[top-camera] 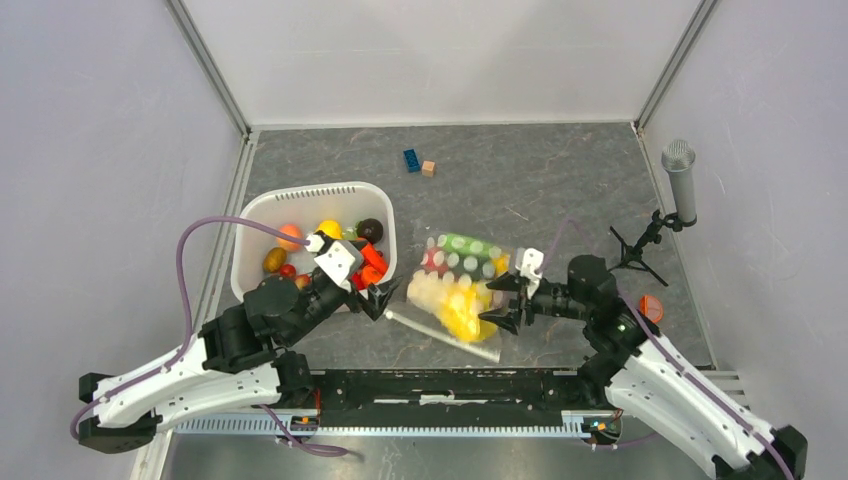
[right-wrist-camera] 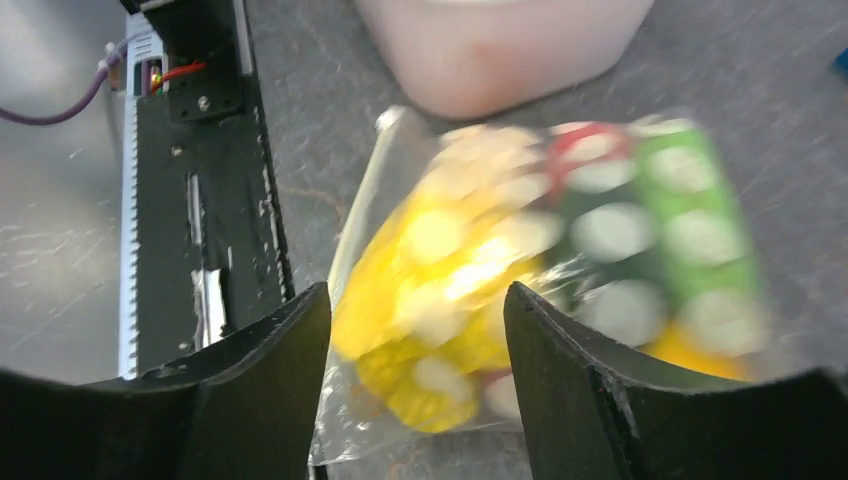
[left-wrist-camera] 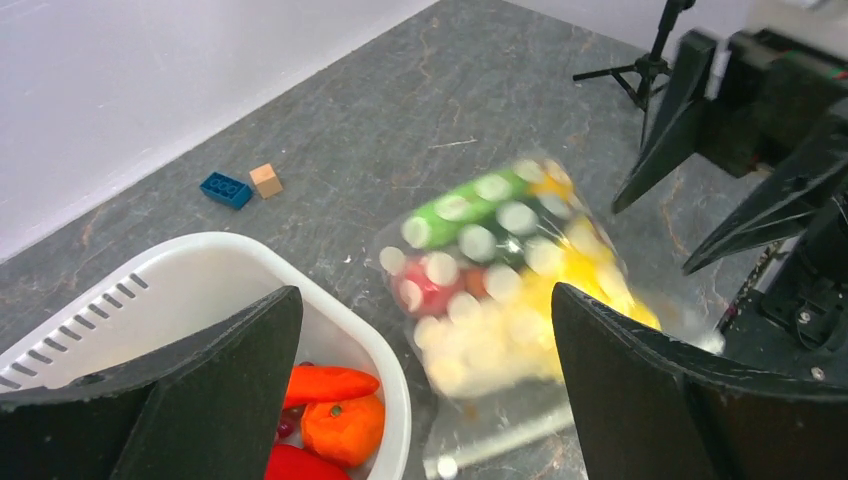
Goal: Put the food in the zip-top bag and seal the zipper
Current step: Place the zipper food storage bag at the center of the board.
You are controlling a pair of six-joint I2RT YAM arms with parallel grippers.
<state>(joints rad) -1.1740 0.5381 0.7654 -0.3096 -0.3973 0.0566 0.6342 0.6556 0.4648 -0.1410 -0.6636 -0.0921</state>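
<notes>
2 pincers stand spread and empty: left pincer (top-camera: 385,298) and right pincer (top-camera: 507,300) flank the zip-top bag (top-camera: 460,285), partly filled at frame centre on the desk (top-camera: 560,180). Food (top-camera: 290,237) sits in the basket (top-camera: 300,192) centre-left, so filling seems unfinished; next, grasp another piece.

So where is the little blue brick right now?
In the top view the blue brick lies near the far edge of the table, the wooden cube just right of it, beyond the white basket and bag.
</notes>
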